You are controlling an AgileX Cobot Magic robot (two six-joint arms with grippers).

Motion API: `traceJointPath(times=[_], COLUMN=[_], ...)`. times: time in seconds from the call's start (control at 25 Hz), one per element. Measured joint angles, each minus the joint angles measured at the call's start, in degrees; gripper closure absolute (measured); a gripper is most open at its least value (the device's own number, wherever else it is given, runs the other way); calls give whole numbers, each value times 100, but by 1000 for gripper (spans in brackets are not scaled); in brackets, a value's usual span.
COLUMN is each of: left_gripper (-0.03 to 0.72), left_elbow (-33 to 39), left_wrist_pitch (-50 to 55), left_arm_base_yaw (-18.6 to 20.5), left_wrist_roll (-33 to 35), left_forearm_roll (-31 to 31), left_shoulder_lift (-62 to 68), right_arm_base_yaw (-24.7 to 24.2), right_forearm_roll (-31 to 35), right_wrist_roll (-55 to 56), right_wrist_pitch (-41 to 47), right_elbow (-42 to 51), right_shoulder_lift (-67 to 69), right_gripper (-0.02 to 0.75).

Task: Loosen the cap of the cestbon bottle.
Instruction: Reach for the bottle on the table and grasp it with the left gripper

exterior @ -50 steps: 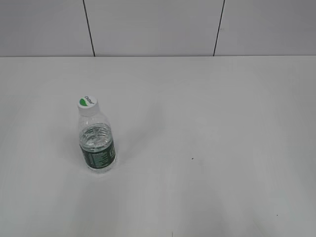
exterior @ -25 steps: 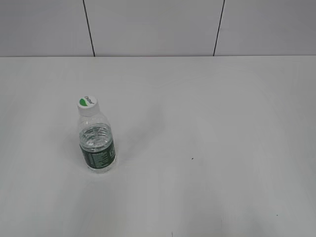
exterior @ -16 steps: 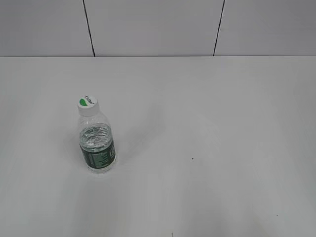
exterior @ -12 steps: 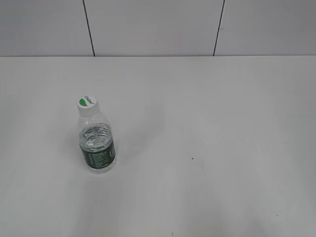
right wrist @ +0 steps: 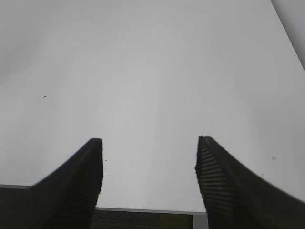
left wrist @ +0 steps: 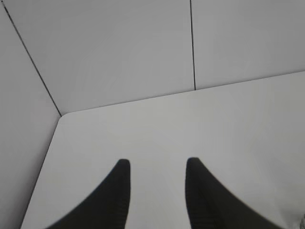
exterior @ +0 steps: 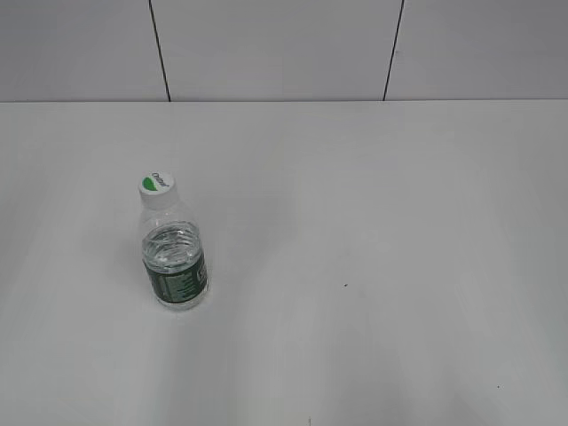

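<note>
Nothing has moved since the earlier exterior frames: the cestbon bottle (exterior: 176,262) stands at the same spot, upright, and no arm has come into that view.

Bottle: clear plastic, dark green label band low on the body, water showing above it. The cap (exterior: 158,188) sits on the neck, white, green half-disc on top. It stands on the white table (exterior: 373,266), left of centre in the exterior view, with nothing touching it.

Left gripper (left wrist: 156,164): seen only from its own wrist camera. Two dark fingers (left wrist: 119,191) spread with a clear gap between them, nothing held. Ahead of the fingertips lies bare tabletop, then the far table edge and a panelled wall (left wrist: 119,52). The rounded table corner lies ahead and to the left of the fingers. A faint sliver shows at the bottom right edge of this view, to the right of the fingers; cannot tell what it is.

Right gripper (right wrist: 148,140): also seen only from its own wrist camera. Ribbed dark fingers (right wrist: 224,181) set wide apart, wider than the left pair, empty. Bare tabletop ahead of and between them; the near table edge runs beneath the fingers. The bottle does not show in this view.
</note>
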Motion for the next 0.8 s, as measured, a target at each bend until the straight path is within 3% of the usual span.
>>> traceJointPath(times=[0.44,0.64,0.8], left_gripper=[445,447,447], left_elbow=[0,94,225], left_wrist_pitch=[-2820,-4636,-5587], left_arm_base_yaw=[0,4,10], left_wrist_roll=[0,-517,-746], left_forearm_roll=[-22,-251,-35], left_shoulder_lift=[2970,3871,4537], right_arm_base_yaw=[0,0,0], right_forearm_roll=[4,4,4], right_wrist_roll=[0,0,0], right_wrist_pitch=[0,0,0], right_elbow=[0,0,0], right_shoulder_lift=[0,0,0], right_gripper=[265,265,265])
